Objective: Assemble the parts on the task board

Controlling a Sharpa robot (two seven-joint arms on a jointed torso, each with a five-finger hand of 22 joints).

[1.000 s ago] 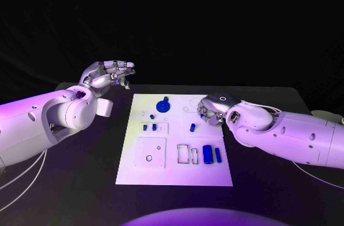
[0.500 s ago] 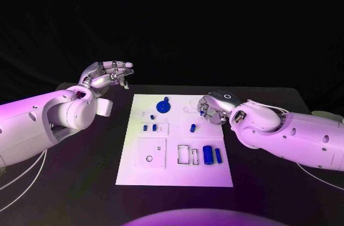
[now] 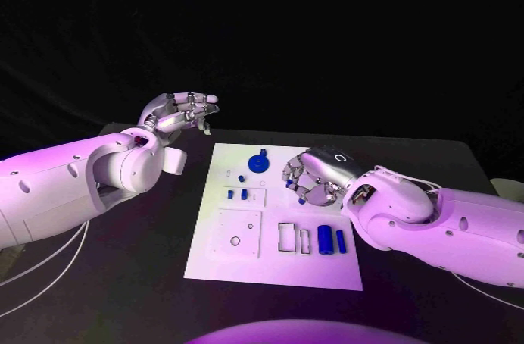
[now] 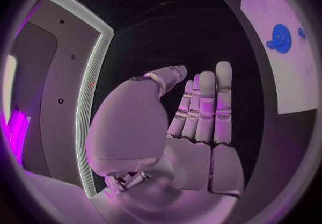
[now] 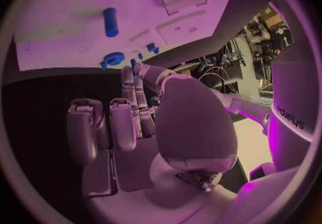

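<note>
The white task board (image 3: 273,257) lies in the middle of the table. A blue gear (image 3: 259,163) stands near its far edge, two small blue pegs (image 3: 236,195) left of centre, and a thick blue cylinder (image 3: 324,236) with a thinner one (image 3: 341,242) at the near right. My right hand (image 3: 311,179) hovers over the board's far right part, fingers closed on a small blue peg (image 3: 303,200). The right wrist view shows the peg at that hand's fingertips, with the cylinder (image 5: 110,22) and gear (image 5: 112,59) beyond. My left hand (image 3: 183,111) is raised off the board's far left corner, empty.
Black table (image 3: 131,283) surrounds the board on all sides. In the left wrist view my left hand (image 4: 195,127) stands with fingers straight, the board's corner (image 4: 288,84) and gear (image 4: 280,38) to one side. Recessed slots (image 3: 293,238) sit beside the cylinders.
The camera has shifted. My right hand has come further over the board and higher, holding the small blue peg. The left hand stays raised as before.
</note>
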